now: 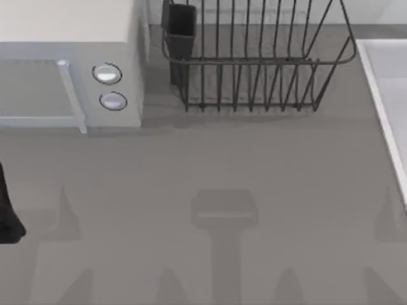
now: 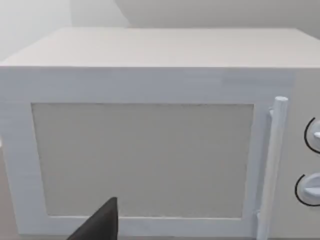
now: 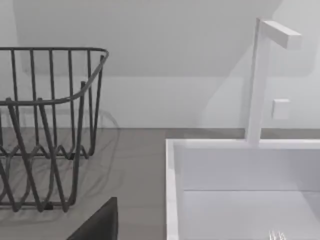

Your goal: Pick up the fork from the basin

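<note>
- Peeking from the right wrist view: fork (image 3: pixel 276 235) tines low in basin (image 3: pixel 172 190), far right of table (image 1: pixel 222 165).
- Tool states: can't tell, both arms.
- Risk, IMO: slim fork slips, or tool clips rim.

Soft, even light falls from above on the grey countertop (image 1: pixel 210 159), with no glare. Faint blurred shadows of the arms and camera mount lie along its near edge, one T-shaped at the middle. The dish rack (image 1: pixel 254 57) casts a thin looping shadow beside itself. The microwave (image 2: pixel 150 125) is evenly lit, its front flat and pale. The basin (image 3: pixel 172 190) rim reads bright, and the tap (image 3: pixel 257 80) throws a soft shadow on the wall.
</note>
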